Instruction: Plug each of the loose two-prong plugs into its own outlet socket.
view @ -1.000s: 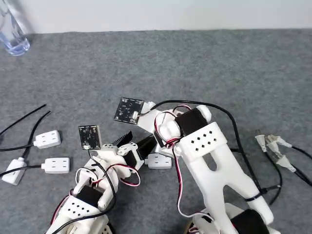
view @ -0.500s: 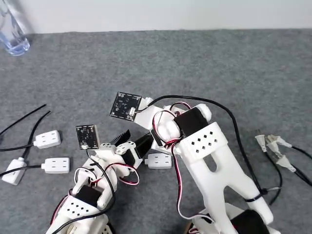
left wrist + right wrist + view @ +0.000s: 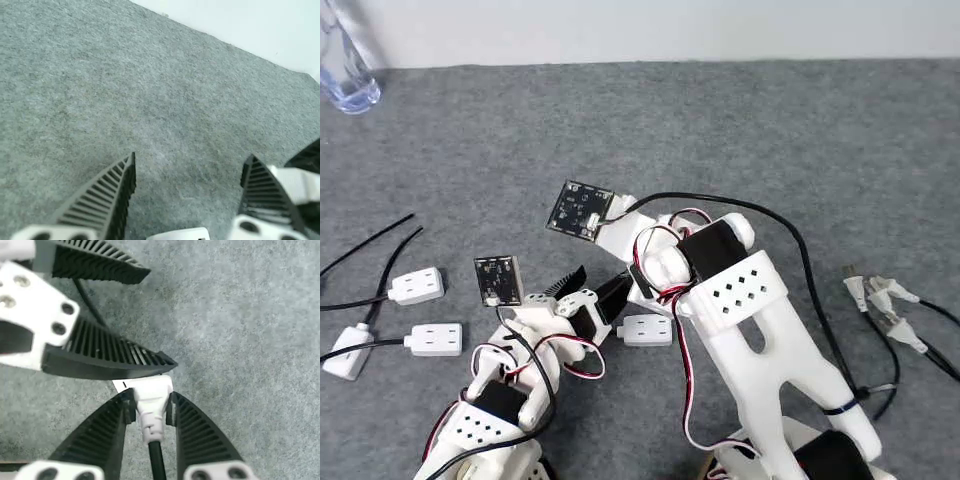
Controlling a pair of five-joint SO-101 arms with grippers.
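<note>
R arm (image 3: pixel 750 300) bent low over mid worktop (image 3: pixel 770 150); R claw (image 3: pixel 150 402) clamped on white plug (image 3: pixel 154 407). L claw (image 3: pixel 190 160) apart, just beside it. Socket (image 3: pixel 645 330) lies betw. arms. Vs 0.5 s ago: R wrist rolled slightly, L arm (image 3: pixel 510 390) unchanged.

Grey felt-like mat (image 3: pixel 770 130) covers whole tabletop, a bit fuzzy and mottled up close. Plain white wall (image 3: pixel 670 30) runs along far edge. Clear bottle-ish thing (image 3: pixel 345 75), bluish tint, sits in far left corner on mat, top cut off by frame.
</note>
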